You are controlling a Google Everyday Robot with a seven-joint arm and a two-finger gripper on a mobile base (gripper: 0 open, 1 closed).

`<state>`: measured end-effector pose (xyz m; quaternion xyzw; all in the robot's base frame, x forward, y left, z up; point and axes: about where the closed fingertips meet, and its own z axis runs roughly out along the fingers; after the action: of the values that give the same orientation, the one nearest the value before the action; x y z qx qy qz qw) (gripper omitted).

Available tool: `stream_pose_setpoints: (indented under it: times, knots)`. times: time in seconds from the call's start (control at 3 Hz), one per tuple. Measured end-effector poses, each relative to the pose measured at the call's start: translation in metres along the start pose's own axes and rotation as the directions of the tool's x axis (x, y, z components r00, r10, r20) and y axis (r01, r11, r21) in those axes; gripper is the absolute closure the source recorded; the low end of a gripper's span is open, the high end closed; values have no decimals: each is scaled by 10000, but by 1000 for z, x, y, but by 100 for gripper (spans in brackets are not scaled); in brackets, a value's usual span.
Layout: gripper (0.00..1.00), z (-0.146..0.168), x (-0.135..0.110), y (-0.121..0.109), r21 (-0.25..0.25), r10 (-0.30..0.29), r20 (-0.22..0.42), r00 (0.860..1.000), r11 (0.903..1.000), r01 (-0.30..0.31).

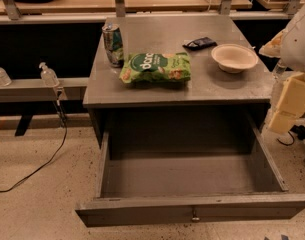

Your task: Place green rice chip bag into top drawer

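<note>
Currently the green rice chip bag (156, 68) lies flat on the grey table (192, 91), well apart from the gripper (288, 109), up and to the left of the claw in frame. Claw sits at the right edge, just off the table's right side, cream-coloured and blocky. Claw state: open.

Bag is puffy and pillow-shaped, glossy green, with a dark round logo and white lettering. Table is dull scuffed grey metal.

Top drawer (142, 211) is pulled out, below and left of the claw. It is shallow, grey, with a flat front and a small centre latch (195, 215).

Between bag and claw is a pale round bowl (234, 57), nearest the claw. A flat black packet (199, 43) lies beyond it. A green-and-silver drink can (112, 44) stands upright just beside the bag's far-left corner, farthest from the claw.
</note>
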<state>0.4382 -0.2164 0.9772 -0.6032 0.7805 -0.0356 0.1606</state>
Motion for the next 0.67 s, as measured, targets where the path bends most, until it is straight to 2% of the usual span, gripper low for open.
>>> stream_pose_setpoints:
  times: [0.33,0.67]
  knots:
    - [0,0,0,0,2,0,1,10000,10000,0]
    - [0,8,-24,-14,268,-611,356,9975,9978,602]
